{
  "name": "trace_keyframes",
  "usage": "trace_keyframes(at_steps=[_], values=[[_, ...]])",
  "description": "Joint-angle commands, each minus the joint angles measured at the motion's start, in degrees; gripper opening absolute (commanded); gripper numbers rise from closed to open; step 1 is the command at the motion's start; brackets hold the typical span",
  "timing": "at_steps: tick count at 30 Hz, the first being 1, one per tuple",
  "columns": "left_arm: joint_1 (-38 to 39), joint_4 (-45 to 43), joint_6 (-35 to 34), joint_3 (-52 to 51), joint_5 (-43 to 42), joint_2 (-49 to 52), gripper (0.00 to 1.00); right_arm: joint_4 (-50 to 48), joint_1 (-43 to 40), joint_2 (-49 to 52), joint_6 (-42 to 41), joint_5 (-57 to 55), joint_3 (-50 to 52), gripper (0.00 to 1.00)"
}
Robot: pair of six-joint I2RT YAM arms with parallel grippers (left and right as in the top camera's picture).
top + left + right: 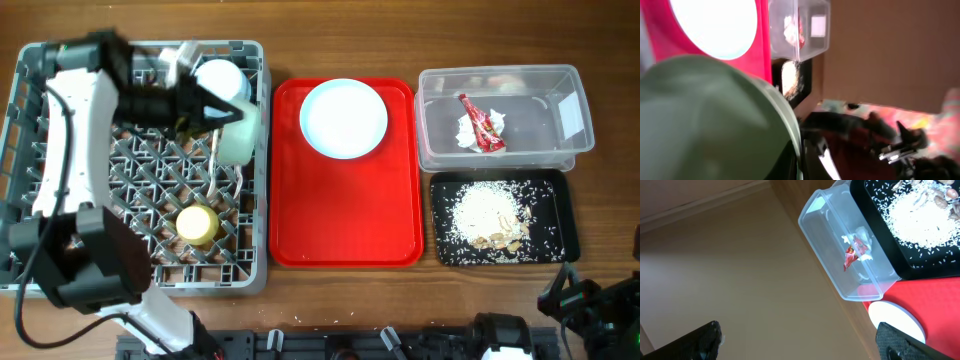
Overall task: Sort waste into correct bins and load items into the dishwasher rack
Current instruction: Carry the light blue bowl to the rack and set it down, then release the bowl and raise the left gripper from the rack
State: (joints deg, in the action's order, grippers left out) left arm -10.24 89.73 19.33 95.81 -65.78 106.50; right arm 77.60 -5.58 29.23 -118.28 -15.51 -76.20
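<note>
My left gripper hangs over the grey dishwasher rack, shut on the rim of the pale bowl, which is tilted at the rack's right side. The bowl fills the lower left of the left wrist view. A yellow-green cup stands in the rack. The white plate lies on the red tray. The clear tub holds the red wrapper and the white napkin. The black tray holds rice scraps. My right gripper is open and empty, raised at the front right.
A thin white utensil lies among the rack's pegs under the bowl. The wooden table runs behind and right of the tub. In the right wrist view the tub, black tray and plate show.
</note>
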Motion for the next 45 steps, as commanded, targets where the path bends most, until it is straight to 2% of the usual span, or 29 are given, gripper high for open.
trace_keyframes(at_steps=[1, 6, 11, 15, 16, 18, 20, 24, 28, 31, 35, 41, 43, 44, 45], values=[[-3.8, -4.3, 5.6, -10.0, -7.0, -0.7, 0.04, 0.1, -0.2, -0.2, -0.4, -0.5, 0.2, 1.00], [-9.5, -11.3, 5.5, -17.2, -7.1, -0.7, 0.04, 0.1, -0.2, -0.2, -0.4, -0.5, 0.2, 1.00], [-18.0, -12.3, 5.6, -17.6, -6.6, -0.7, 0.04, 0.1, -0.2, -0.2, -0.4, -0.5, 0.2, 1.00], [-20.8, -13.1, 5.3, -18.1, -6.1, -0.6, 0.06, 0.1, -0.2, -0.2, -0.4, -0.5, 0.2, 1.00], [-21.0, -13.1, 5.3, -18.1, -5.6, -0.6, 0.11, 0.1, -0.2, -0.2, -0.4, -0.5, 0.2, 1.00], [-21.4, -13.5, 5.3, -18.1, -4.2, -0.6, 0.29, 0.1, -0.2, -0.2, -0.4, -0.5, 0.2, 1.00], [-22.4, -14.8, 2.6, -18.1, -2.6, -0.6, 0.38, 0.1, -0.2, -0.2, -0.4, -0.5, 0.2, 1.00], [-26.3, -17.2, -4.3, -18.1, -1.8, -0.6, 0.39, 0.1, -0.2, -0.2, -0.4, -0.5, 0.2, 1.00], [-31.7, -16.9, -5.1, -18.1, -1.8, -0.6, 0.43, 0.1, -0.2, -0.2, -0.4, -0.5, 0.2, 1.00], [-35.3, -16.9, -6.6, -18.1, -2.0, -0.6, 0.64, 0.1, -0.2, -0.2, -0.4, -0.5, 0.2, 1.00], [-37.2, -16.2, -7.0, -18.1, -3.8, -1.6, 0.67, 0.1, -0.2, -0.2, -0.4, -0.5, 0.2, 1.00], [-32.9, -16.3, -7.0, -18.1, -3.2, -11.2, 0.62, 0.1, -0.2, -0.2, -0.4, -0.5, 0.2, 1.00], [-28.5, -19.6, -13.1, -18.1, 5.0, -15.7, 0.42, 0.1, -0.2, -0.2, -0.4, -0.5, 0.2, 1.00], [-25.8, -21.9, -18.0, -18.1, 12.9, -17.4, 0.23, 0.1, -0.2, -0.2, -0.4, -0.5, 0.2, 1.00], [-22.7, -23.7, -23.1, -18.1, 22.6, -18.6, 0.12, 0.1, -0.2, -0.2, -0.4, -0.5, 0.2, 1.00]])
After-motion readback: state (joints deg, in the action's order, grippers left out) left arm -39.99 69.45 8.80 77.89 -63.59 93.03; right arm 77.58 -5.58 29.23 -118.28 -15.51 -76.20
